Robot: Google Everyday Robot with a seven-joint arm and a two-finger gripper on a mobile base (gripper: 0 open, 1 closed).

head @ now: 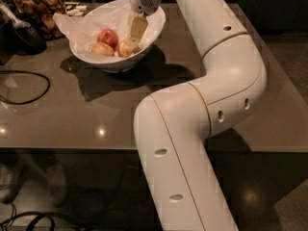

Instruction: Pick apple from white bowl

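Note:
The white bowl (153, 29) stands at the back of the grey table, lined with white paper. In it lie a deep red apple (108, 36), a paler yellowish apple (101, 49) and the yellow-orange mottled apple (125, 48) at the right. My gripper (136, 32) reaches down into the bowl from above, its tip right at the top of the mottled apple and partly covering it. My white arm bends across the right half of the view.
A glass jar of brown snacks (37, 8) stands left of the bowl, with a dark object (21, 37) in front of it. A black cable (29, 88) loops on the table's left. The table's front edge (72, 148) runs across the middle.

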